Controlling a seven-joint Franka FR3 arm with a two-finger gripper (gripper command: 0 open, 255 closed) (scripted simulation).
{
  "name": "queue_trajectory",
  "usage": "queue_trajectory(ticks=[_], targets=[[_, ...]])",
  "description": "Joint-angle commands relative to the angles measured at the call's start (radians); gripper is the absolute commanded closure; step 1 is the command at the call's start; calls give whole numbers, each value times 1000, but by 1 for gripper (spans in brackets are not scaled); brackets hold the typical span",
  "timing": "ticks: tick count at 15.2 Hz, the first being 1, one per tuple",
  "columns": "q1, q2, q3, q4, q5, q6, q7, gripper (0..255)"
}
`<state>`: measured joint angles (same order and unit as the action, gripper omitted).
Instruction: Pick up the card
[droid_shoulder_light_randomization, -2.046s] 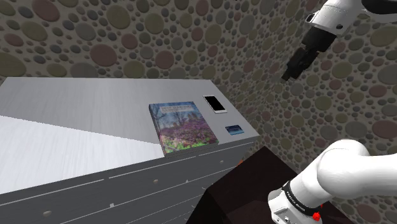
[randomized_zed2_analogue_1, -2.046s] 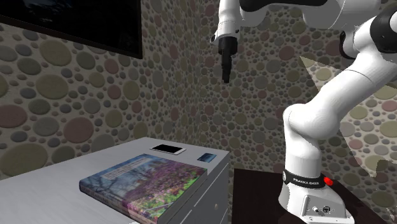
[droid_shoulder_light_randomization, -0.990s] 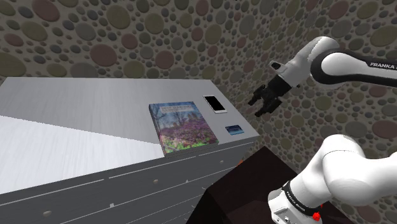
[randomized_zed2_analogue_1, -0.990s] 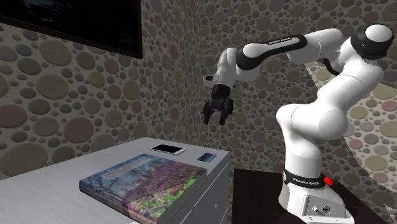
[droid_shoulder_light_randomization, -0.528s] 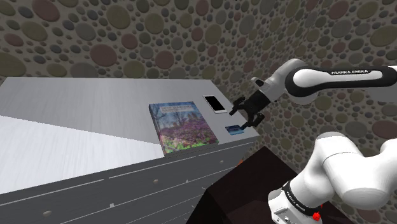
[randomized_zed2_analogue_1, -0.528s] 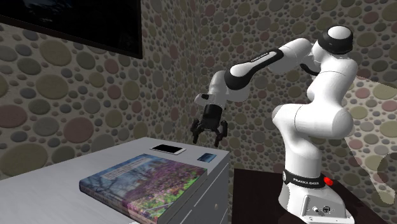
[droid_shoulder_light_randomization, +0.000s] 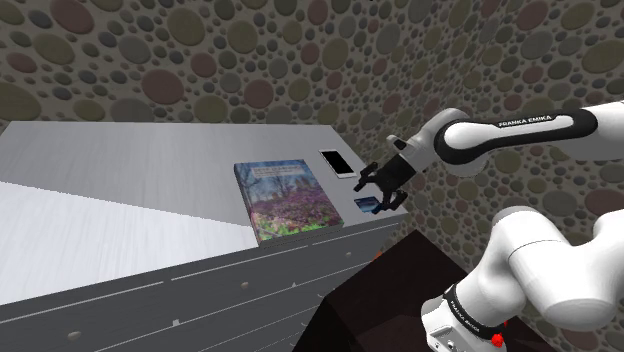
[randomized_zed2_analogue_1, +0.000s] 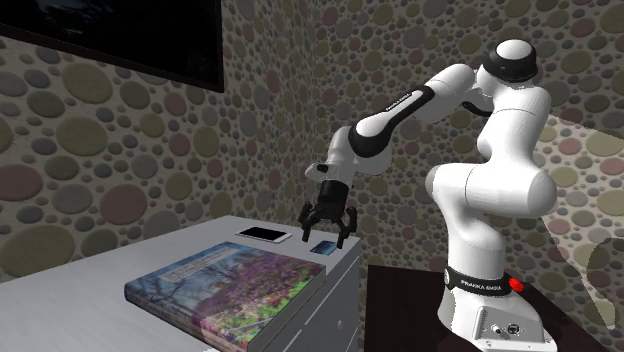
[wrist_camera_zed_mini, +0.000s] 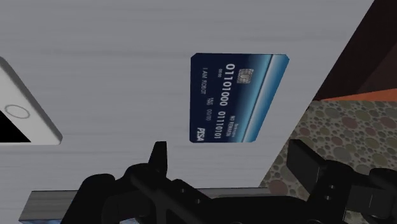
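Card (wrist_camera_zed_mini: 236, 97) is seen lying flat, face up, on the grey dresser top (droid_shoulder_light_randomization: 120, 190), nr the corner closest to the dark stand (droid_shoulder_light_randomization: 395, 285). It is dark blue w/ a lighter band down one long side, white digits and a chip. Its long axis is laid approx. along the dresser's front edge, running from the book (droid_shoulder_light_randomization: 287, 198) side twd the dresser's end. In wrist view it is shown slightly skewed vs. that end edge. The chip end is pointed away from the gripper (wrist_camera_zed_mini: 232, 162) and the logo end is set nearer to it. The digit row is run crosswise to the line btwn the two fingers.

In shoulder view the gripper is held just above the card, tilted, fingers spread wide apart. Nothing is gripped, and no contact w/ the card can be made out. The card is partly covered there by the black fingers. In 2nd exterior view the gripper (randomized_zed2_analogue_1: 325, 228) is poised over the card (randomized_zed2_analogue_1: 322, 246) at the end of the top by the stand.

A phone (droid_shoulder_light_randomization: 338, 163), white w/ black screen, is placed near the card on the wall side, apart from it, long axis crosswise to the card's. The book, w/ purple-flower cover, is laid beside both, twd shoulder view's left, not touching the card. Drawer fronts (droid_shoulder_light_randomization: 250, 290) are seen below the top. Walls (droid_shoulder_light_randomization: 150, 60) are covered in a spotted pattern, and a dark screen (randomized_zed2_analogue_1: 130, 35) is mounted on one.
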<state>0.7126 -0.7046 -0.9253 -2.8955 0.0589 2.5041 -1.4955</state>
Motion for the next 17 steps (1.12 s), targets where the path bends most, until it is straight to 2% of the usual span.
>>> queue_trajectory(ticks=[1,2,11,17], targets=[[12,10,-12,-2,4,15,-8,0],[10,9,-12,-3,4,14,-8,255],[12,10,-12,-2,4,15,-8,255],[-47,-53,71,28,-14,-84,55,255]])
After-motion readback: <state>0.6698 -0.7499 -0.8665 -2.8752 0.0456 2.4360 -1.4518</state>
